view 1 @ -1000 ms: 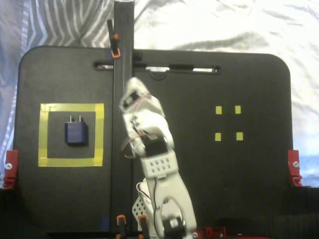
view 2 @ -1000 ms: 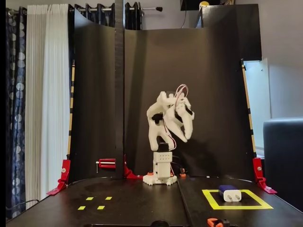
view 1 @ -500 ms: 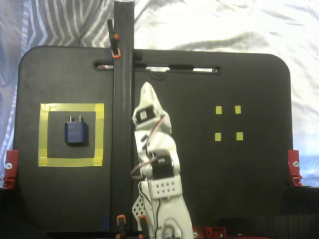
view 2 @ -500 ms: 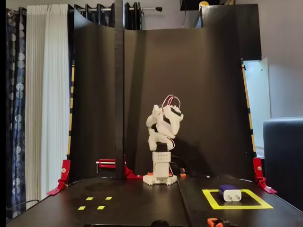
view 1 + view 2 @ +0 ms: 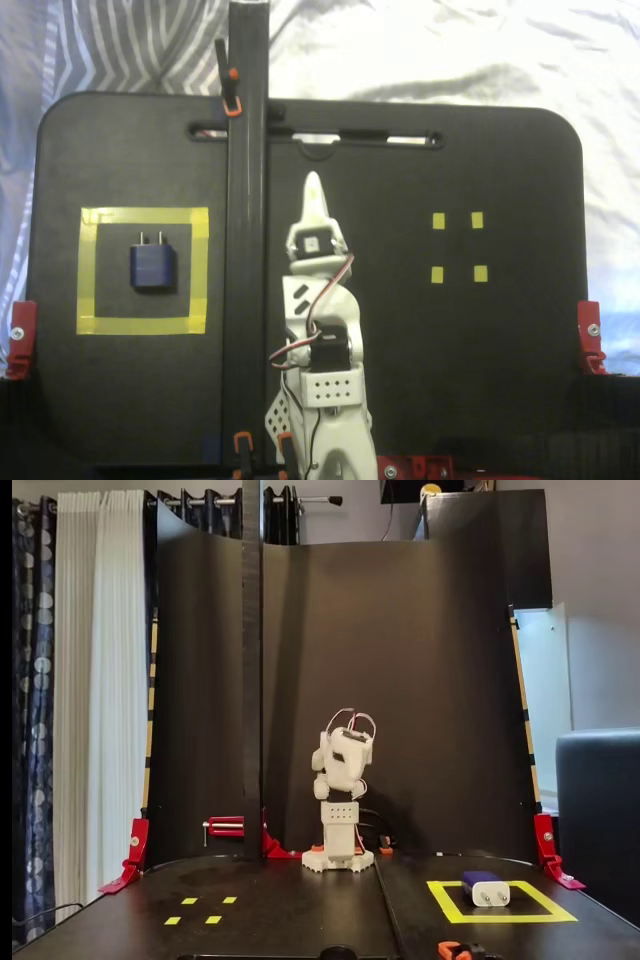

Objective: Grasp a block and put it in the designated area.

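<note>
The dark blue block (image 5: 153, 267) lies flat inside the designated area (image 5: 144, 216), prongs pointing to the board's far edge in the top-down fixed view. From the front fixed view, the block (image 5: 485, 888) rests within the yellow tape square (image 5: 448, 907) at the right. My white arm (image 5: 342, 765) is folded low over its base at the board's middle. My gripper (image 5: 314, 190) tapers to a single narrow tip, shut and holding nothing, well apart from the block.
A long black bar lies between arm and block. Four tiny yellow tape squares (image 5: 458, 247) mark the board's other half. Red clamps (image 5: 590, 335) hold the board's sides, orange clamps (image 5: 232, 104) grip the bar. A curved black backdrop (image 5: 400, 680) rises behind the arm.
The arm has swung from leaning toward the block's side back to the centre and folded down lower over its base. The block has not moved.
</note>
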Robot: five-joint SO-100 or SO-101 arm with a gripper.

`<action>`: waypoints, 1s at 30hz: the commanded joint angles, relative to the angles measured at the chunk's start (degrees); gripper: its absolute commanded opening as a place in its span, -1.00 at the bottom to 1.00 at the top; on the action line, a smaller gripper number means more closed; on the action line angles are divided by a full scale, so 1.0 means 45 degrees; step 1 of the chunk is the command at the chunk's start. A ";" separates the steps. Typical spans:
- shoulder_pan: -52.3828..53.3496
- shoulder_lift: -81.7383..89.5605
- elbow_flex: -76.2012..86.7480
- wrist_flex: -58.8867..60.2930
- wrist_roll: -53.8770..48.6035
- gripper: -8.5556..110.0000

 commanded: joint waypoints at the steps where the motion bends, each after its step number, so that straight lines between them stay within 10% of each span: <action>1: 0.0117 0.0586 0.0742 -0.0508 0.0176 -0.80; 30: 0.0117 0.1816 0.2266 0.3672 0.1211 -0.86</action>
